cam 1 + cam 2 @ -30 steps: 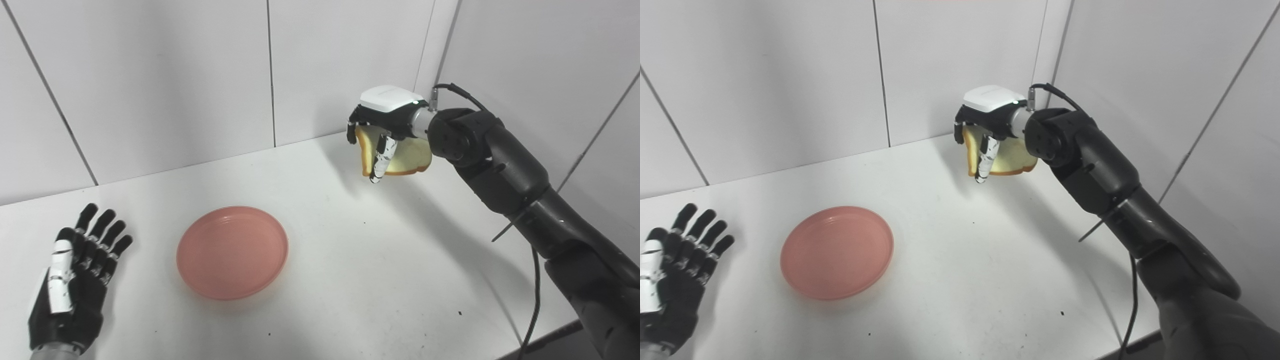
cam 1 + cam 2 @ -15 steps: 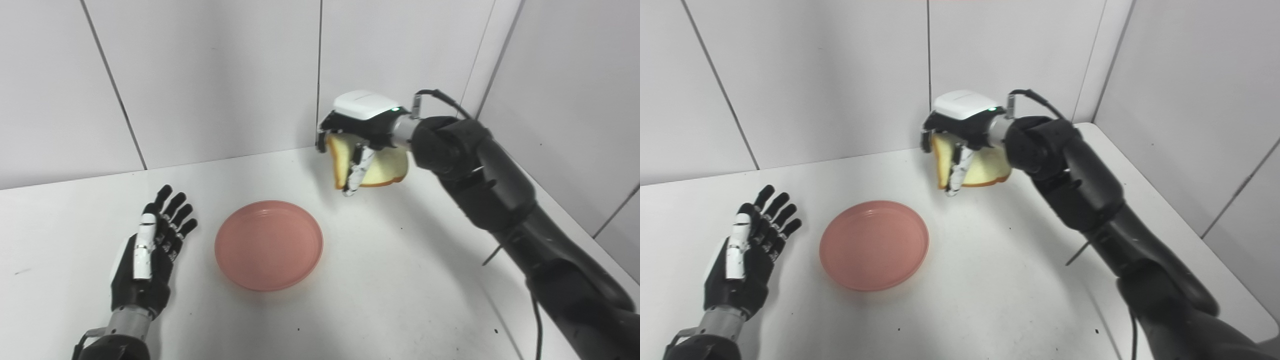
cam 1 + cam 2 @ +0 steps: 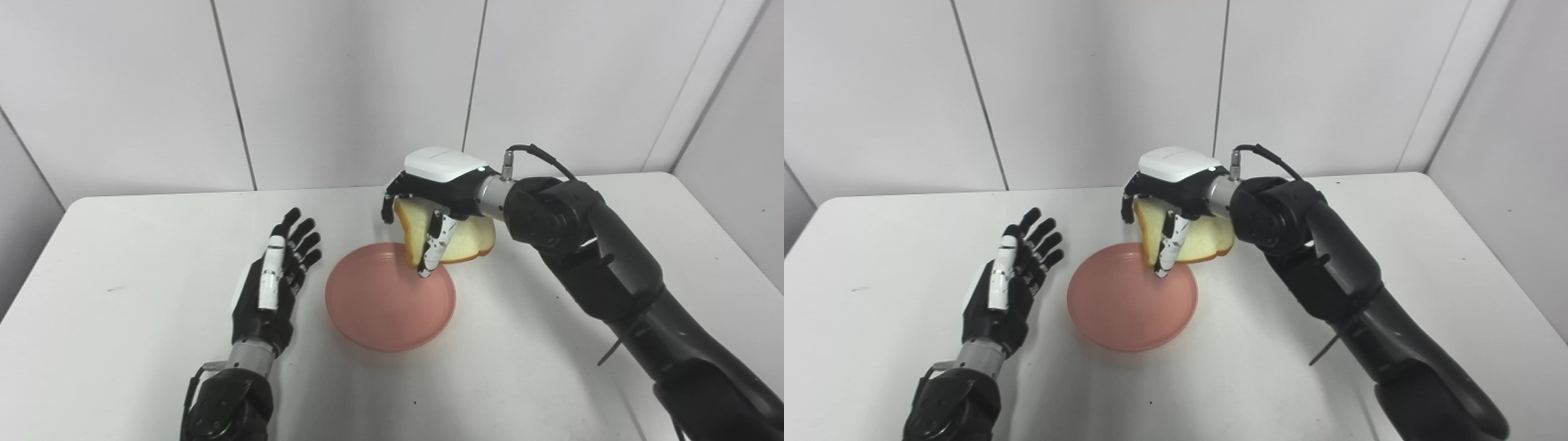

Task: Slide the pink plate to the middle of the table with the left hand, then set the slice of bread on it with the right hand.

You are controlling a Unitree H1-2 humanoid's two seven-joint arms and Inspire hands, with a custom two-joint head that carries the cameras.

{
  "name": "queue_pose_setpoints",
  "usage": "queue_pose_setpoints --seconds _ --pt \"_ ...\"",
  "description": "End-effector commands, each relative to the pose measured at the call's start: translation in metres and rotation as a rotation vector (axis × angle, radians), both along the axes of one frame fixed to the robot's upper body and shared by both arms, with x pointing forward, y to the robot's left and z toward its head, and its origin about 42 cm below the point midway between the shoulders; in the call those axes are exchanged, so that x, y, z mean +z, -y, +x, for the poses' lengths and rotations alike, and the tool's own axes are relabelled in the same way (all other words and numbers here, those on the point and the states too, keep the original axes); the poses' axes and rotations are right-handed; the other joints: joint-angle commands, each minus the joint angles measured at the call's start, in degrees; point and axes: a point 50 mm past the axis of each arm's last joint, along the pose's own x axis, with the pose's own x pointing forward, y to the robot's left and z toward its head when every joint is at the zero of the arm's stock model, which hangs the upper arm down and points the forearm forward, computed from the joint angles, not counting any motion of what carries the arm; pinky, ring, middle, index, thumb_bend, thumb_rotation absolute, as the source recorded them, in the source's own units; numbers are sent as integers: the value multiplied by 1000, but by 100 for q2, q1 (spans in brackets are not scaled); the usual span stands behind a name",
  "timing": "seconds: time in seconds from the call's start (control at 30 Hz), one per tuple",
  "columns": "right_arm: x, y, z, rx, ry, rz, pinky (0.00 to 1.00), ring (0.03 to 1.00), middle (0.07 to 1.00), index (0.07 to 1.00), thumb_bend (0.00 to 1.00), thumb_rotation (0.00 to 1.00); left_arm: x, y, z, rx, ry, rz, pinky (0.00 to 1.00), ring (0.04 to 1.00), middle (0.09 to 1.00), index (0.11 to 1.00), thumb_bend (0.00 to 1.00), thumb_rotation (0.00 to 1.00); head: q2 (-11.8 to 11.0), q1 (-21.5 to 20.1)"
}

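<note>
Pink plate (image 3: 386, 306); my black-and-white hands (image 3: 272, 282); bread slice (image 3: 450, 236) pale yellow, crust seemingly tan; white table (image 3: 122, 257).

The left hand (image 3: 269, 288) lies flat with its fingers spread and holds nothing. The right hand (image 3: 436, 202) is raised, palm down, its fingers closed on a bread slice (image 3: 459, 236).

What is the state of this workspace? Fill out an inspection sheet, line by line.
Surface: white table, a few small dark specks.
Job's things: round pink plate near the middle, bare; slice of bread held tilted over its far right rim.
Clutter: nothing seen.
Hands: left hand open, lying beside the plate; right hand shut on the bread.
Cables: black cable at the right wrist.
Surroundings: white panelled walls.
</note>
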Motion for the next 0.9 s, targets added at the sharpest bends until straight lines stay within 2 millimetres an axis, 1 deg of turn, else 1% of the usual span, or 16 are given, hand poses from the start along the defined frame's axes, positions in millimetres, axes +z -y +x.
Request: queue_pose_setpoints --seconds 0.0,0.1,0.17,0.2,0.23,0.3,0.33,0.37,0.4,0.43,0.47,0.57,0.7,0.73,0.77,0.87 --pt "20 -9 0 59 92 8 403 384 508 540 508 0 19 5 6 1 71 -9 920 919 929 930 430 1000 23 66" --pt "13 -18 0 81 86 3 422 388 514 534 510 0 20 7 6 -3 74 -8 924 921 934 937 431 1000 37 79" --pt "9 -22 1 94 74 -1 397 373 490 556 507 0 21 8 6 1 74 -5 924 920 934 939 438 1000 47 85" --pt "7 -24 2 97 72 -5 427 375 472 559 507 0 22 9 6 4 74 -5 921 917 931 936 442 1000 57 93" --pt "5 -26 2 99 73 -9 536 402 459 553 510 0 22 9 6 6 74 -6 919 916 931 936 444 1000 57 93" --pt "3 -30 2 103 66 -14 594 419 453 550 512 0 24 9 5 5 76 -7 919 918 932 937 443 1000 89 119" --pt "1 -32 2 105 58 -12 572 421 449 550 512 0 24 9 5 4 77 -7 919 921 933 939 439 1000 94 123" --pt "-1 -34 2 106 51 -8 484 403 451 555 510 0 25 9 5 4 77 -6 919 924 935 941 440 1000 104 130" --pt "-2 -35 2 107 44 -2 436 390 454 558 509 0 26 9 5 5 77 -6 918 925 936 941 440 1000 113 133" --pt "-3 -36 2 109 37 10 362 400 497 512 513 0 26 9 5 6 77 -6 917 923 935 940 438 1000 122 136" --pt "-5 -36 2 112 27 24 343 401 508 501 514 0 27 10 5 7 78 -7 915 922 934 939 437 1000 129 139" --pt "-11 -35 2 123 8 44 339 403 520 491 514 0 28 9 5 10 82 -8 911 919 932 936 436 1000 159 144" --pt "-22 -33 5 133 14 43 274 396 517 489 515 0 29 9 6 11 81 -10 914 920 931 937 437 1000 180 168" --pt "-25 -33 6 131 14 43 231 315 491 488 522 0 30 10 6 11 79 -12 915 921 931 939 435 1000 180 168" --pt "-28 -33 7 131 13 41 218 290 482 488 525 0 30 10 6 12 79 -13 915 921 931 938 432 1000 190 170" --pt "-33 -34 8 131 11 38 234 297 477 488 526 0 32 10 5 14 77 -13 910 918 927 933 429 1000 211 158"
